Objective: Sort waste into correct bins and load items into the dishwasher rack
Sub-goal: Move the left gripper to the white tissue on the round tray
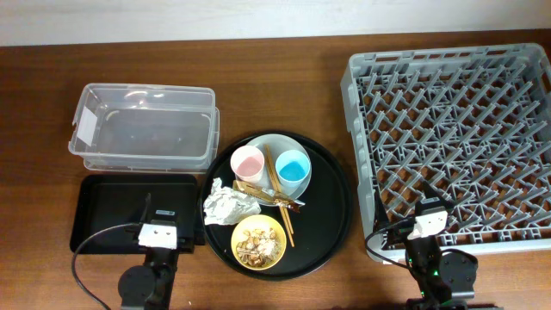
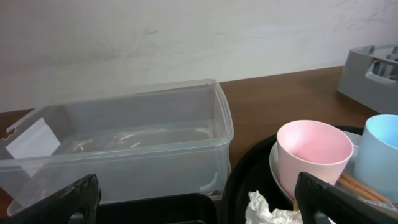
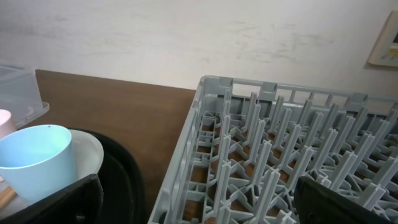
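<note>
A pink cup (image 1: 248, 163) and a blue cup (image 1: 293, 166) stand on a pale grey-green plate (image 1: 274, 142) on a round black tray (image 1: 331, 220). Wooden chopsticks (image 1: 277, 191) lie across the plate. A crumpled white napkin (image 1: 225, 205), a brown-and-gold wrapper (image 1: 288, 202) and a yellow bowl (image 1: 237, 250) of beige food scraps (image 1: 256, 244) lie on the same tray. The clear tub (image 1: 145, 127) and flat black tray (image 1: 103, 211) are at left. The grey rack (image 1: 456, 129) is at right. My left gripper (image 1: 159, 226) is open and empty over the flat tray. My right gripper (image 1: 428, 222) is open and empty at the rack's front edge.
In the left wrist view the clear tub (image 2: 118, 146), pink cup (image 2: 314, 152) and napkin (image 2: 264, 211) lie ahead. In the right wrist view the blue cup (image 3: 34, 162) is at left and the rack (image 3: 280, 155) fills the right.
</note>
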